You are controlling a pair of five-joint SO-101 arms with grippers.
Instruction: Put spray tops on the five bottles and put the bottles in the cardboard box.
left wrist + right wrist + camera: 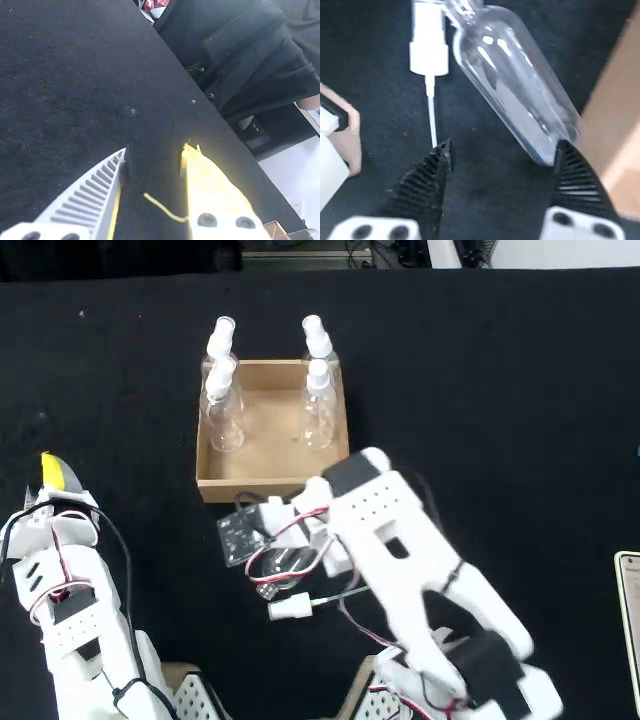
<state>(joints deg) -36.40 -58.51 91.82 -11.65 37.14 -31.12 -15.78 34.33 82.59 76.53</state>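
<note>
Right gripper (503, 147) at half-hidden bottle (510, 75)

bottle (283, 563) half hidden under right arm (400, 540)

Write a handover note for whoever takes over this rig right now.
Left gripper: open, empty, over the table.
Right gripper: open, low over the fifth bottle, which lies on its side; nothing gripped.
Done: four capped bottles stand in the cardboard box.
Left: fit the loose spray top lying beside that bottle, then box it.
</note>
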